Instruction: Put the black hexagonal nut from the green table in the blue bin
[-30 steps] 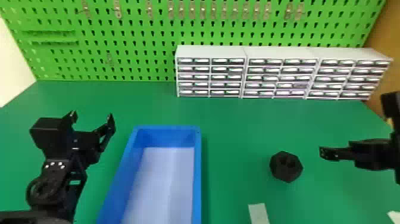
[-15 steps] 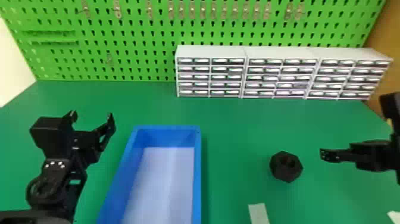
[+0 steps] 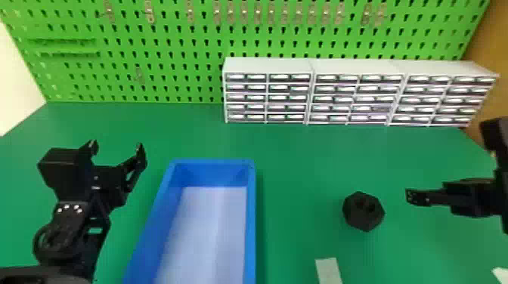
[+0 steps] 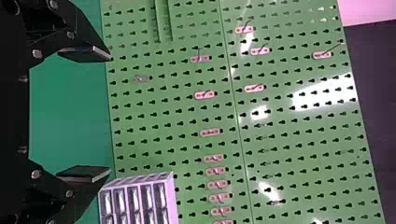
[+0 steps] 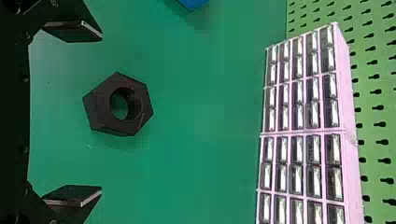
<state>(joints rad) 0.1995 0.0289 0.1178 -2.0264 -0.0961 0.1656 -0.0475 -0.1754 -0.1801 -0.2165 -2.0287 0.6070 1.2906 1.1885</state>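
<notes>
"When I reach the far side of the table (image 3: 302,151), what do I meet?"

"A bright green board (image 3: 181,88), upright and full of keyhole-shaped holes, with small metal hooks (image 3: 150,13) along its upper part. Three white blocks of small drawers (image 3: 268,97) stand side by side in front of it, towards the right. A pale wall (image 3: 15,90) shows at the left edge, and a brown panel (image 3: 482,68) at the right."

"And the table itself?"

"Smooth, plain and deep green. A long blue bin (image 3: 251,226) with a pale floor sits on it, left of centre. A pale strip (image 3: 329,270) lies at the near edge, between the bin and the right side."

"Where is the nut (image 3: 363,219)?"

"On the table, right of the bin and well apart from it. It is black and chunky, with six flat sides and crisp corners. It lies flat, and the right wrist view shows green through the round hole in its middle."

"What about the grippers?"

"Both are black. The left gripper (image 3: 116,146) is above the table, left of the bin, jaws wide. The right gripper (image 3: 417,197) is near the nut, on its right, jaws also wide, the nut just beyond the fingertips."
</notes>
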